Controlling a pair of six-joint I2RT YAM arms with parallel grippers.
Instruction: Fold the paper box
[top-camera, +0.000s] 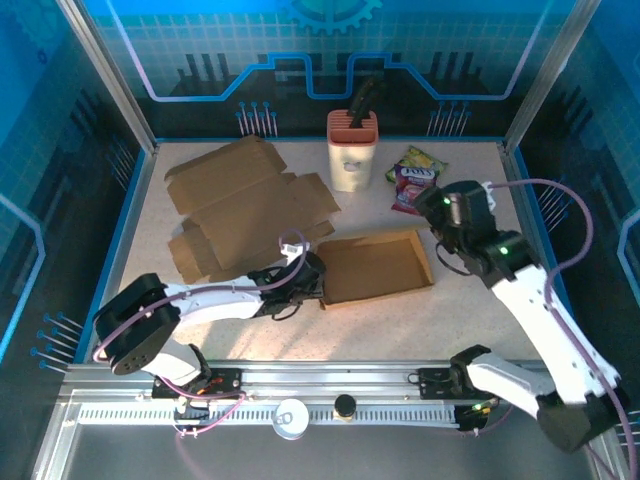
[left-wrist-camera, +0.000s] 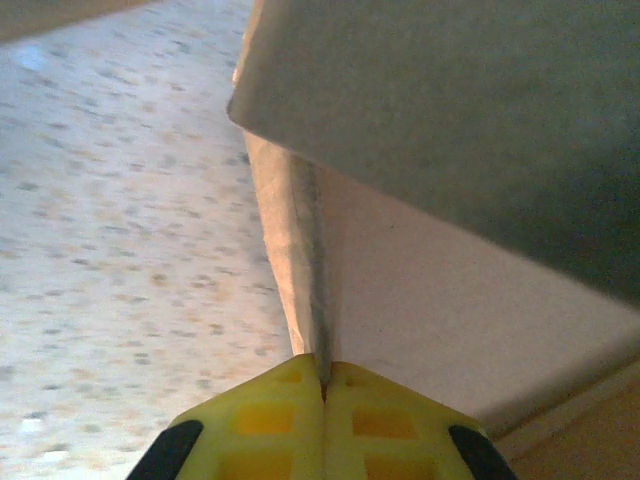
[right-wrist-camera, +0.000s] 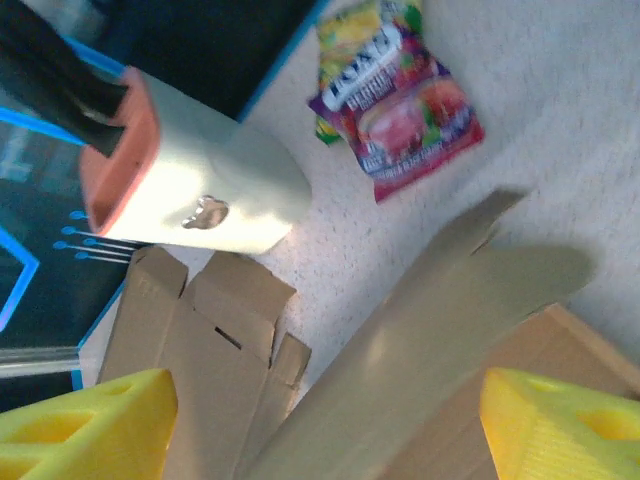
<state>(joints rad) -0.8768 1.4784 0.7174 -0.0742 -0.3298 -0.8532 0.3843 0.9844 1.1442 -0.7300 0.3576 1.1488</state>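
The paper box (top-camera: 375, 265) is a brown cardboard tray, partly folded, lying in the middle of the table. My left gripper (top-camera: 314, 276) is shut on its left wall. In the left wrist view the yellow fingertips (left-wrist-camera: 290, 400) pinch the thin edge of that wall (left-wrist-camera: 300, 230). My right gripper (top-camera: 441, 214) hovers over the box's far right corner and is open. In the right wrist view its yellow fingers (right-wrist-camera: 85, 430) stand wide apart. The box's raised wall (right-wrist-camera: 440, 320) runs between them, touching neither.
Flat cardboard blanks (top-camera: 240, 195) lie at the back left, also seen from the right wrist (right-wrist-camera: 190, 340). A white holder with an orange top (top-camera: 352, 150) stands at the back centre. Snack packets (top-camera: 415, 180) lie to its right.
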